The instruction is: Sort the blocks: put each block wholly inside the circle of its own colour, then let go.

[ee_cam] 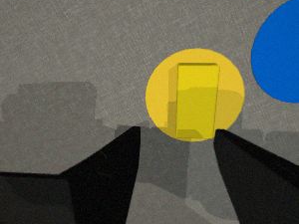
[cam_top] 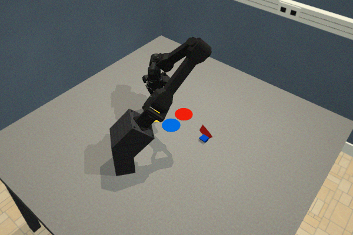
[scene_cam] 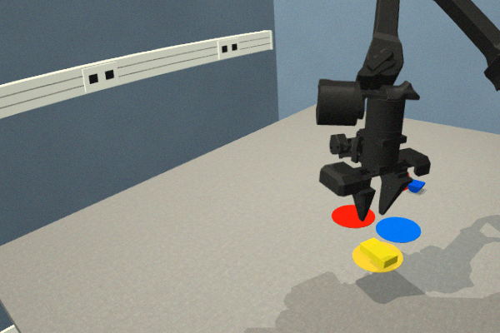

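Observation:
A yellow block [scene_cam: 378,252] [ee_cam: 197,100] lies flat on the yellow circle [scene_cam: 367,265] [ee_cam: 159,95], with its ends close to the rim. My gripper [scene_cam: 372,215] [ee_cam: 176,135] is open and empty. It hangs above the block without touching it. In the top view the arm hides the fingers. The red circle [cam_top: 183,114] [scene_cam: 343,216] and the blue circle [cam_top: 170,124] [scene_cam: 397,229] [ee_cam: 279,55] lie beside the yellow one, and nothing lies on either. A red block [cam_top: 205,130] and a blue block [cam_top: 203,138] [scene_cam: 416,186] lie touching each other beyond the circles.
The arm's black base box [cam_top: 126,144] stands near the circles, and the arm leans over them. The grey table [cam_top: 250,182] ends at a drop to a tiled floor on the right and front left.

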Controlling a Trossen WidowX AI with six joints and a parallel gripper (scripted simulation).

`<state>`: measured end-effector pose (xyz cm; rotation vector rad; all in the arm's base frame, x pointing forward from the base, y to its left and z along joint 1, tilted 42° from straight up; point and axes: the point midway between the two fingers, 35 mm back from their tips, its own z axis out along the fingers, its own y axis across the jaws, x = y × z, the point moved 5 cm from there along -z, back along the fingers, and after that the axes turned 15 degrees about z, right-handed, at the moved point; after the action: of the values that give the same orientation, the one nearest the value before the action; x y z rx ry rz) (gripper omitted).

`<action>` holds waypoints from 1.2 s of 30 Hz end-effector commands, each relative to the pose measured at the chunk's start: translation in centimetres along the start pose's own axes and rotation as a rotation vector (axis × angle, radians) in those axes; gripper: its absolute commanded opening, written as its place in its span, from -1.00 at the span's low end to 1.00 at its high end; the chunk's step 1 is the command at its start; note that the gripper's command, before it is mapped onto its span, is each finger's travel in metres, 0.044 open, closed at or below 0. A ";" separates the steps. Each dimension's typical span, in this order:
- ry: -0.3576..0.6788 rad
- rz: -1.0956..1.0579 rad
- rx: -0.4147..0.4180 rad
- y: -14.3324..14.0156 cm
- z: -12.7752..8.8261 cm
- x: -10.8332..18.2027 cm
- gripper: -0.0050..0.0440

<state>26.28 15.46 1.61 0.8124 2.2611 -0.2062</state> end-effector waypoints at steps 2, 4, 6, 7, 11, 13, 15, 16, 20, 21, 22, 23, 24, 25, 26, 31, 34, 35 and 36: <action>-0.002 0.008 0.005 0.0 -3.3 -0.4 0.00; -0.002 0.008 0.005 0.0 -3.3 -0.4 0.00; -0.001 -0.017 0.032 -0.6 -4.3 -0.4 0.00; -0.001 -0.017 0.032 -0.7 -4.7 -0.4 0.00; 0.000 -0.017 0.031 -0.7 -4.7 -0.4 0.00; 0.001 -0.017 0.031 -0.7 -4.7 -0.4 0.00; 0.001 -0.017 0.031 -0.7 -4.7 -0.4 0.00; 0.001 -0.020 0.035 -0.8 -4.7 -0.4 0.00; 0.003 -0.029 0.045 -1.0 -4.4 -0.2 0.00; 0.003 -0.029 0.045 -1.0 -4.4 -0.2 0.00; 0.003 -0.029 0.045 -1.0 -4.4 -0.2 0.00; 0.003 -0.029 0.045 -1.0 -4.4 -0.2 0.00; 0.003 -0.029 0.045 -1.0 -4.4 -0.2 0.00; 0.003 -0.029 0.045 -1.0 -4.4 -0.2 0.00; 0.003 -0.029 0.045 -1.0 -4.4 -0.2 0.00; 0.003 -0.029 0.045 -1.0 -4.4 -0.2 0.00; 0.003 -0.029 0.045 -1.0 -4.4 -0.2 0.00; 0.003 -0.029 0.045 -1.0 -4.4 -0.2 0.00; 0.003 -0.029 0.045 -1.0 -4.4 -0.2 0.00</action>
<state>23.08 15.89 4.39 0.7957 2.2892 -0.2951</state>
